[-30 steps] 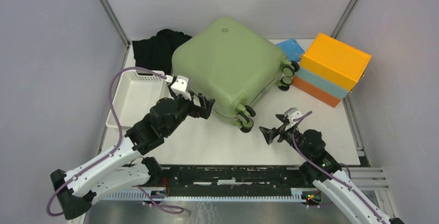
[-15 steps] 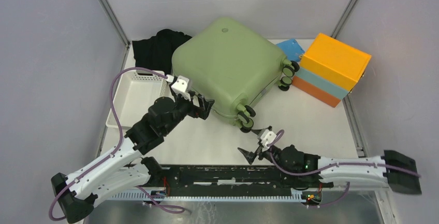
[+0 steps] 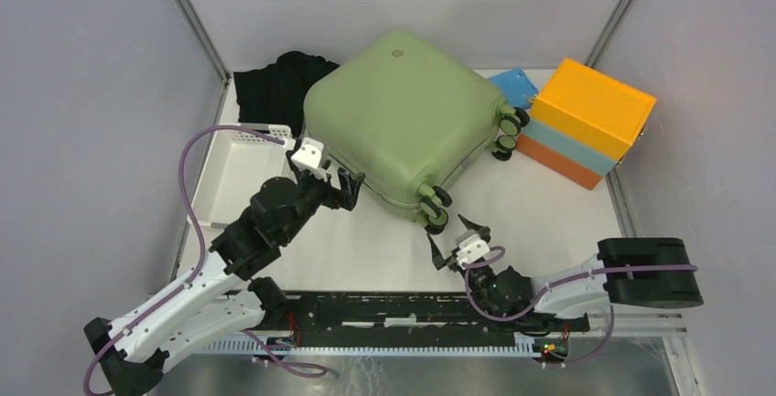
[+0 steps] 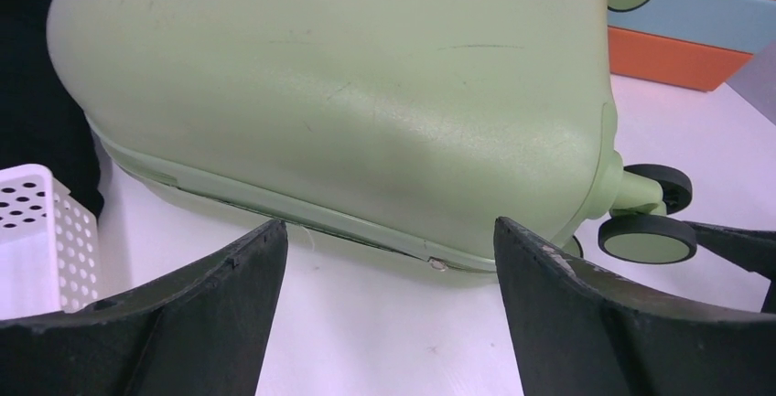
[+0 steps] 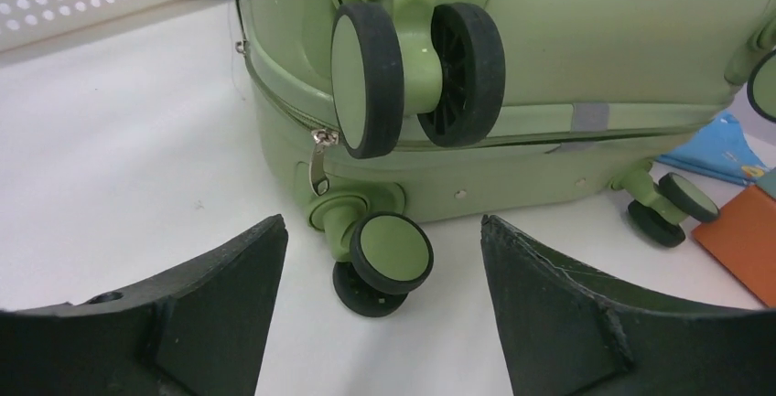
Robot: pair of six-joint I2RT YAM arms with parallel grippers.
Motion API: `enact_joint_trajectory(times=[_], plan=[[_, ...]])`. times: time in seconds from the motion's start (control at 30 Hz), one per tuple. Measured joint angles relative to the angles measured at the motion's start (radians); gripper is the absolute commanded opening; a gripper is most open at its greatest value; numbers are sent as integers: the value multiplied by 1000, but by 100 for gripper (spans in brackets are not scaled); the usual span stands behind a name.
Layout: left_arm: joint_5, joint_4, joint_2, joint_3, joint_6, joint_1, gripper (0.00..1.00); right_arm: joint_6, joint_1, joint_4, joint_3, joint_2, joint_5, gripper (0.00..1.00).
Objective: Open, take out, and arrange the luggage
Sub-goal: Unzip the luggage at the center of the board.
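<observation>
The sage-green luggage (image 3: 403,117) lies flat and zipped shut in the middle of the table, wheels toward the front right. My left gripper (image 3: 350,189) is open and empty, a little in front of the luggage's near-left edge; the left wrist view shows the shell (image 4: 348,94) and its zip seam just beyond the fingertips. My right gripper (image 3: 450,237) is open and empty, held above the table just in front of the near wheels. The right wrist view shows the wheels (image 5: 389,254) and a silver zip pull (image 5: 319,160) close ahead.
A white perforated basket (image 3: 233,172) stands left of the luggage. Black cloth (image 3: 274,85) lies behind it at the back left. An orange and light-blue box (image 3: 586,122) stands at the right, with a blue flat item (image 3: 514,85) beside it.
My right arm has swung round and folded low across the front, bringing its gripper close to the near wheels. My left gripper has drawn back slightly to the left.
</observation>
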Motion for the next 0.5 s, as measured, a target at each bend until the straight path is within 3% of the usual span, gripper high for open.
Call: enact_joint_trajectory(times=[0.23, 0.5], plan=[[-18, -15, -9, 0, 10, 8, 86, -46, -8, 187, 0, 233, 15, 68], [-18, -16, -9, 0, 11, 29, 86, -126, -30, 212, 0, 435, -9, 64]])
